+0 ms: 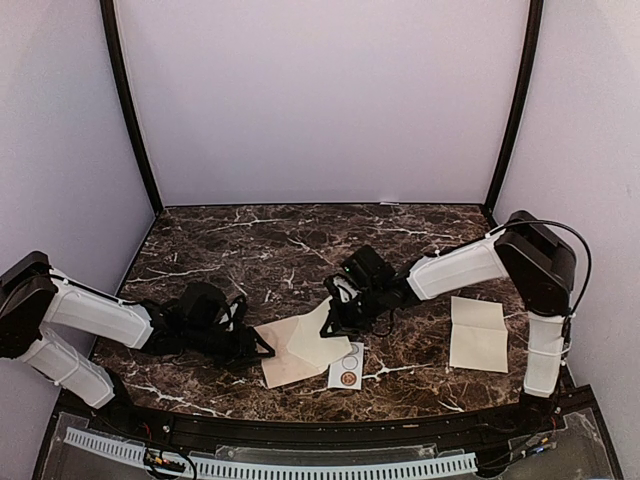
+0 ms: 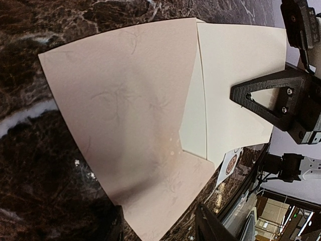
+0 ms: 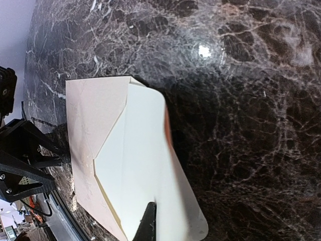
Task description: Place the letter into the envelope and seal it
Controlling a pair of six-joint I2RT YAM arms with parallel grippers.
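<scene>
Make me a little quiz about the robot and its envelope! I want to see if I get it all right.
1. True or false: the letter is inside the envelope.
2. What lies right beside the envelope, on the side toward the letter?
A) a small white card printed with circles
B) a pen
C) a roll of tape
3. Fill in: the envelope is ____, not sealed.

Key
1. False. The letter lies flat on the table, well apart from the envelope, on the right arm's side.
2. A.
3. Open.
</scene>
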